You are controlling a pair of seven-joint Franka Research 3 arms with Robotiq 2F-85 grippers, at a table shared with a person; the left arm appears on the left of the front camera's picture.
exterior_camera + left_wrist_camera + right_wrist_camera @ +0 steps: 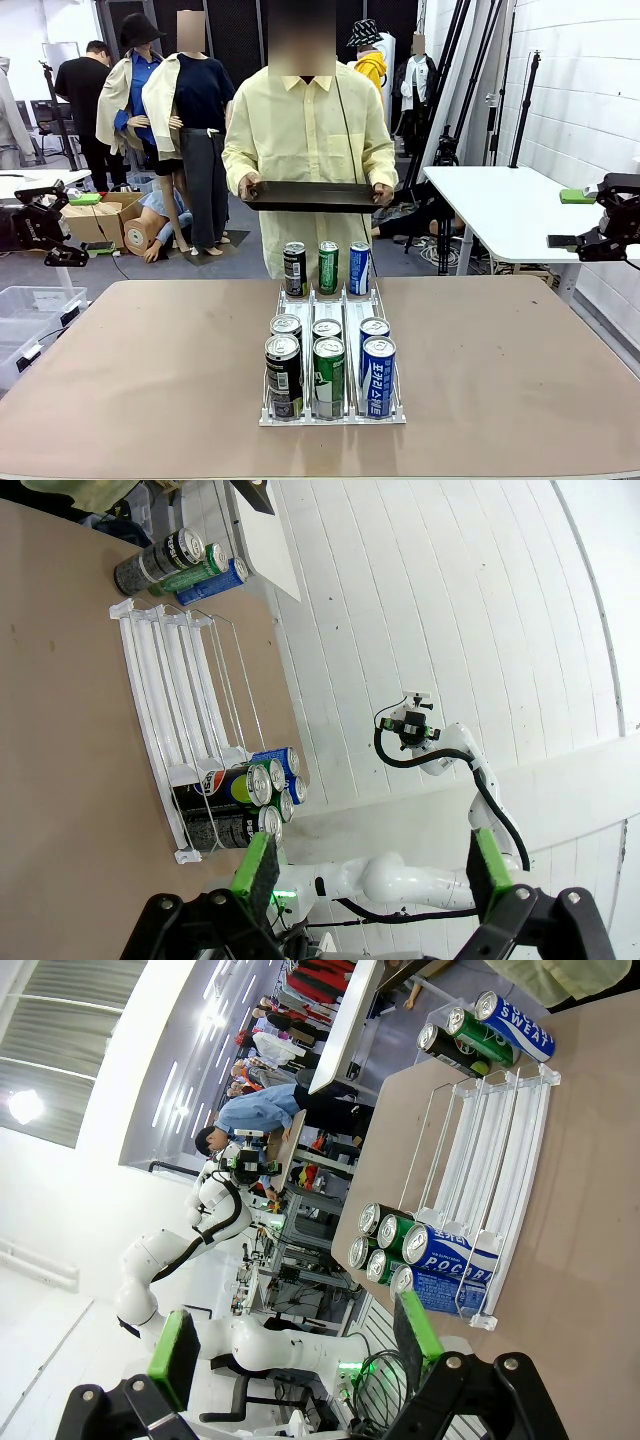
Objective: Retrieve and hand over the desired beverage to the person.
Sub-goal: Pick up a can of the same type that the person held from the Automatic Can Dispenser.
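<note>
Nothing is happening at the drinks yet. The left tool (370, 865) is hanging wide open and empty off its own side of the bench (520, 370), and the right tool (298, 1345) is doing the same on the other side, pads spread, both well apart from the cans. The person (308, 130) is standing at the far edge holding a black tray (310, 195) level in both hands, waiting for a delivery, I'd judge. So the whole job is lying ahead: choosing, gripping, lifting, handing over, and nothing here is telling me which drink is wanted. The white wire rack (330, 420) is sitting mid-bench with six cans bunched at its near end in black, green and blue lanes. Three more are standing at its far end, inside or just past it, I cannot tell. On labels, the near blue can (445, 1270) is showing "POCARI" and the far blue can (515, 1025) "SWEAT". A near black can (215, 780) is showing a round red-white-blue emblem. The print on the green cans is coming through too small to read.
</note>
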